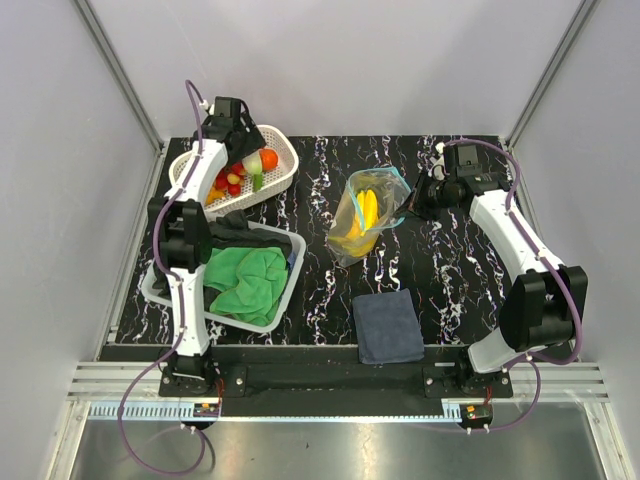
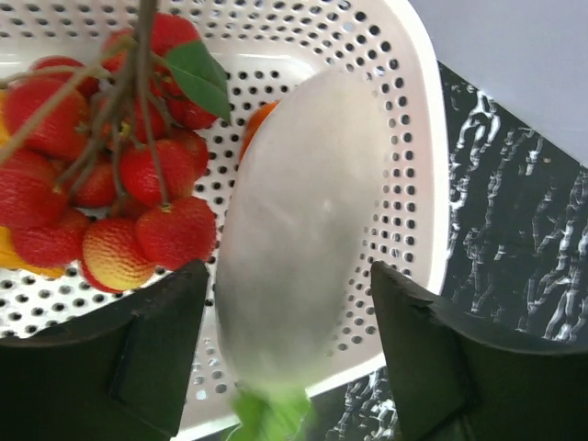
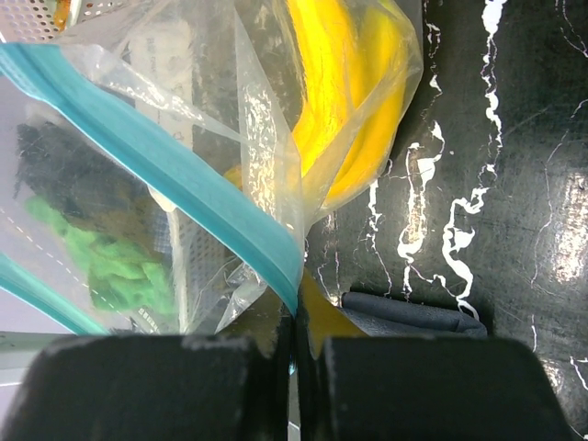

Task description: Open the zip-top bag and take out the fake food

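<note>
right pincer (image 3: 294, 342) is clamped on the 3 o'clock rim of the zip-top bag (image 1: 350, 235) mid table (image 1: 460, 270), bananas (image 3: 344, 101) inside, plastic looks thin, floppy & slick so grab the stiffer teal strip (image 3: 175, 175), left pincer (image 2: 289, 276) hangs spread open over the 10 o'clock basket (image 2: 427, 138) w/ a pale piece (image 2: 294, 211) between.

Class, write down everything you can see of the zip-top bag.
The zip-top bag is a clear, crinkled, floppy plastic pouch with a teal zip strip along its mouth, which gapes open. Yellow bananas lie inside. It rests on the black marbled table, mouth toward the far side. The right gripper, jaws shut, pinches its edge by the strip.
</note>
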You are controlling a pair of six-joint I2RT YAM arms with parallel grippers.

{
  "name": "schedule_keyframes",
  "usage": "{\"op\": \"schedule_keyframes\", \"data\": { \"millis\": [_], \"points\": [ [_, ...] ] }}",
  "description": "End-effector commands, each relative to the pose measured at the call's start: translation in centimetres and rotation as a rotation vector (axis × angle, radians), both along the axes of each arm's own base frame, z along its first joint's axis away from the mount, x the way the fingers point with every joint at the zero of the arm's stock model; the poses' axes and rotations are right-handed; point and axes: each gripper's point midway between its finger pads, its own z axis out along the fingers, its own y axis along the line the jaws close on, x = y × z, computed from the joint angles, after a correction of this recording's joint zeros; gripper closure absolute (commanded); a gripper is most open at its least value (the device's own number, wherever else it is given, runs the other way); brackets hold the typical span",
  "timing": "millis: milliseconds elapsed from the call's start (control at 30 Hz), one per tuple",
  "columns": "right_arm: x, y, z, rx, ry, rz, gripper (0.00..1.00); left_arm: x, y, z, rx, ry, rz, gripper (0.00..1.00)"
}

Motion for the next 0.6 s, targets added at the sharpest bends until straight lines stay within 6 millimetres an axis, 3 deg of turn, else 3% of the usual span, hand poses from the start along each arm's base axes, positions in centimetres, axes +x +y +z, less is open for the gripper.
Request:
{"op": "schedule_keyframes", "data": {
  "millis": [0,133,233,333,400,467,533,567],
  "points": [
    [-0.2,0.3,2.0,0.032,-0.064,0.024,1.00,0.4,1.6,4.4,0.099,-0.104,-0.013,0.20],
    [-0.1,0.7,2.3,0.034,-0.076,0.042,1.00,-1.1,1.1,5.6,0.128,-0.111,-0.068,0.13],
    [-0.3,1.3,2.7,0.018,-0.096,0.069,1.00,-2.9,-1.1,7.1,0.100,-0.129,-0.156,0.17],
    [-0.4,1.8,3.2,0.004,-0.113,0.086,1.00,-5.2,-6.9,9.3,0.015,-0.172,-0.369,0.23],
    [-0.5,1.9,3.3,0.002,-0.116,0.091,1.00,-8.4,-12.4,11.9,-0.106,-0.210,-0.573,0.32],
    [-0.6,2.1,3.4,-0.001,-0.121,0.097,1.00,-11.4,-16.3,15.3,-0.151,-0.289,-0.708,0.37],
    [-0.6,2.2,3.6,-0.007,-0.127,0.101,1.00,-13.8,-18.8,16.6,-0.153,-0.344,-0.805,0.46],
    [-0.5,2.2,3.7,-0.006,-0.130,0.102,1.00,-15.6,-21.0,17.2,-0.154,-0.367,-0.865,0.50]
  ]
}}
